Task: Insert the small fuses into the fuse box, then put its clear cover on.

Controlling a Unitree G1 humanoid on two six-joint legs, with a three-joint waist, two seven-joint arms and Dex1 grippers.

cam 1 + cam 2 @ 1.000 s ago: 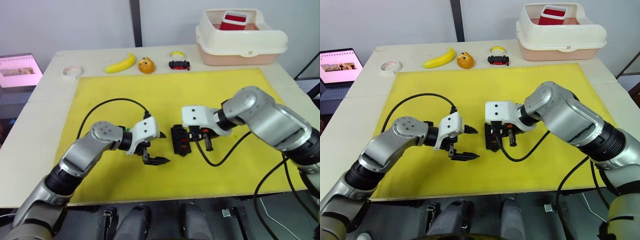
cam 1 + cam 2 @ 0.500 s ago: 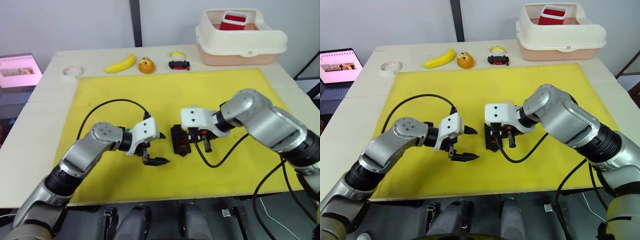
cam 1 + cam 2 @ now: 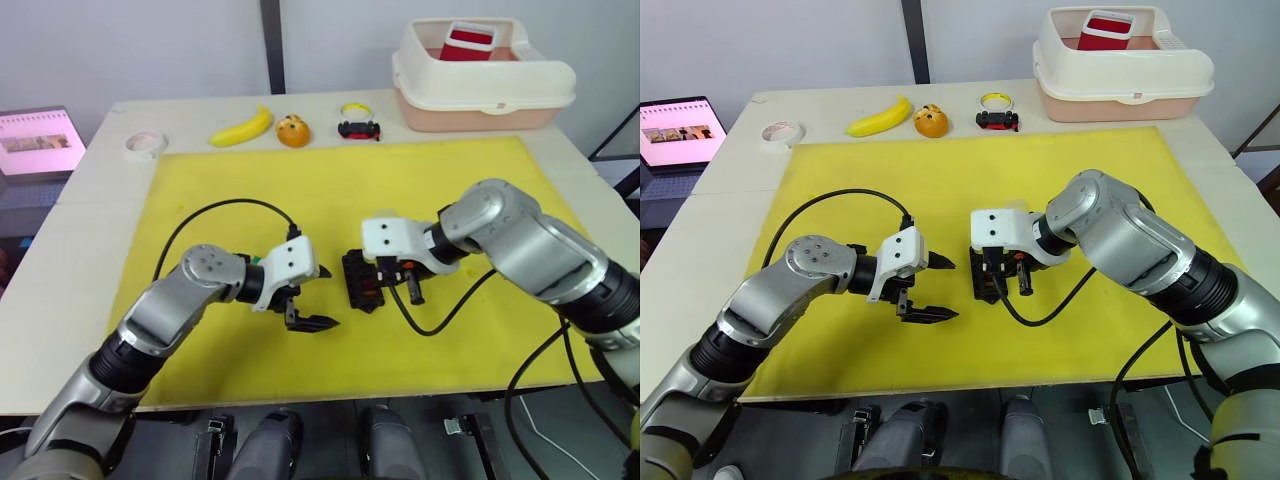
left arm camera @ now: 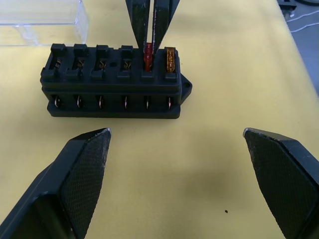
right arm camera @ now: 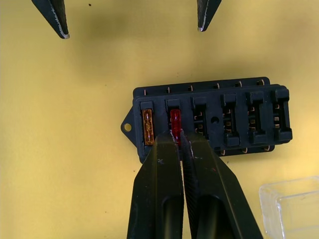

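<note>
Two fuses sit in the fuse box (image 5: 209, 122): the orange fuse (image 5: 148, 126) at its end, the red fuse (image 5: 175, 121) beside it, pinched by my right gripper (image 5: 178, 142). My left gripper (image 4: 179, 149) waits wide apart nearby. Beyond lies the clear cover (image 4: 40, 20). If I tilt, the red fuse may jam.

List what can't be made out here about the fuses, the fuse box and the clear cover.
- Red fuse: right wrist view, the right gripper covers its near end, so seating depth is unclear.
- Clear cover: cut off by the frame edge in both wrist views.
- Fuse box: head views, partly behind the right gripper; slots too small to read.
- The other fuses: no loose ones can be picked out on the yellow mat.
</note>
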